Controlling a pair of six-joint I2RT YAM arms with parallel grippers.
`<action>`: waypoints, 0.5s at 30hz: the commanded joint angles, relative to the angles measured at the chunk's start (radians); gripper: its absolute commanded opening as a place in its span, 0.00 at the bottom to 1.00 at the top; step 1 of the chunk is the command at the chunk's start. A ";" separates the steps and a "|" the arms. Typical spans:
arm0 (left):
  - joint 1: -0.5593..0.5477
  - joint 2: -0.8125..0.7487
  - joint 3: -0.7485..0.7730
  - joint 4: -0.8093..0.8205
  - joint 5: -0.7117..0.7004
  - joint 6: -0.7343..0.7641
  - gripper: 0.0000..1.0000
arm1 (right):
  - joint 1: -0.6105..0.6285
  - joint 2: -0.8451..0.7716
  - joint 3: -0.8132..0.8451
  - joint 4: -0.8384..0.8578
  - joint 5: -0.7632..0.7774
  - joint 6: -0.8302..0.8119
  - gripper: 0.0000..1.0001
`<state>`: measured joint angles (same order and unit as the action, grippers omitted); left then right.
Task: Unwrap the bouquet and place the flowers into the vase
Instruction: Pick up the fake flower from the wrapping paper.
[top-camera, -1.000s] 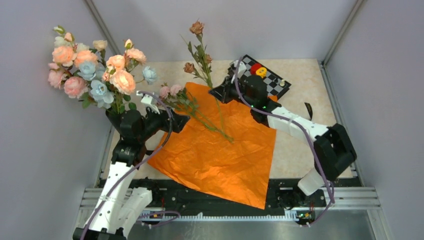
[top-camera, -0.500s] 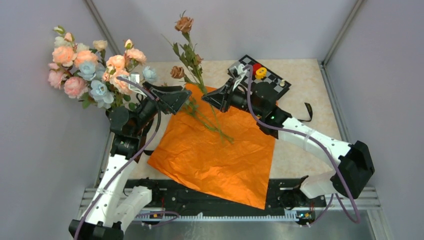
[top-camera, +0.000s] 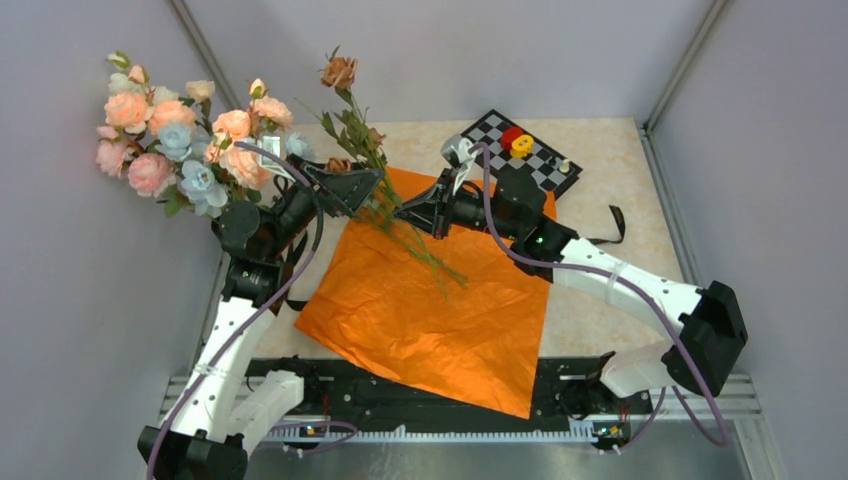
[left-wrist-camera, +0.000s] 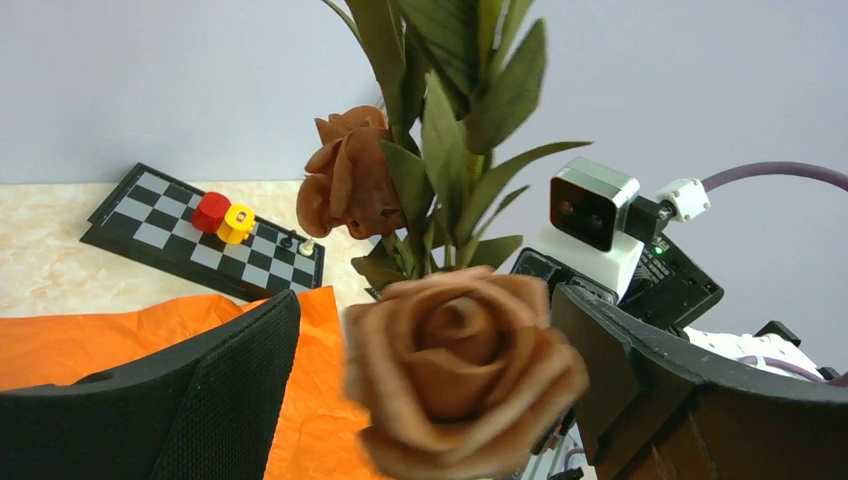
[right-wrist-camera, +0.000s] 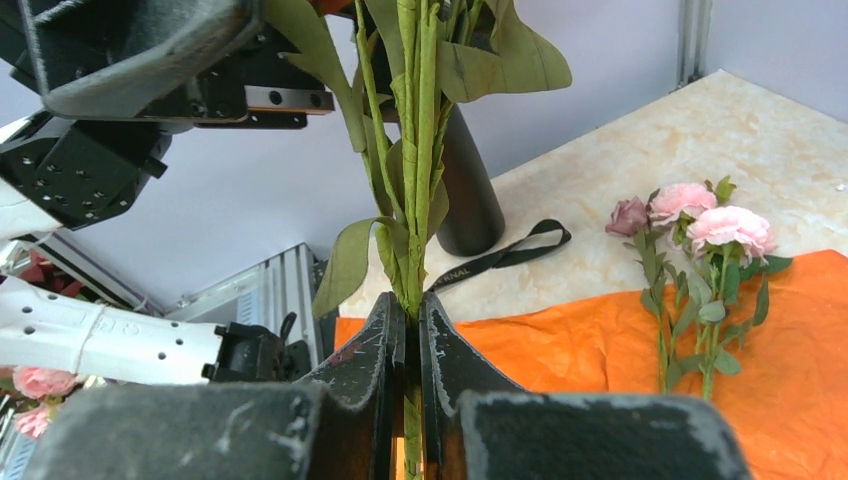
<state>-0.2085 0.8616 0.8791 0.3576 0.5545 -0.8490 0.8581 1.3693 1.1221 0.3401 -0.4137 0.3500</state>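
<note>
Pastel flowers bunched far left, over black vase. Left end effector gapes wide around a brown bloom. Right end effector clamped on leafy stems. Orange paper lies spread on tabletop.

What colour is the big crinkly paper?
The paper is bright orange, clearest in the top external view.

Leafy flower stem over orange paper
</note>
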 joint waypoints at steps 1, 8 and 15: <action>-0.003 0.003 0.045 0.035 -0.010 -0.021 0.99 | 0.023 0.003 0.066 0.012 -0.025 -0.031 0.00; -0.003 -0.003 0.038 0.022 -0.030 -0.037 0.85 | 0.038 0.015 0.080 -0.012 -0.018 -0.042 0.00; -0.003 -0.001 0.029 0.026 -0.039 -0.050 0.59 | 0.051 0.028 0.092 -0.033 -0.004 -0.056 0.00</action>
<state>-0.2085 0.8684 0.8829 0.3500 0.5297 -0.8913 0.8879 1.3865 1.1488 0.2951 -0.4206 0.3252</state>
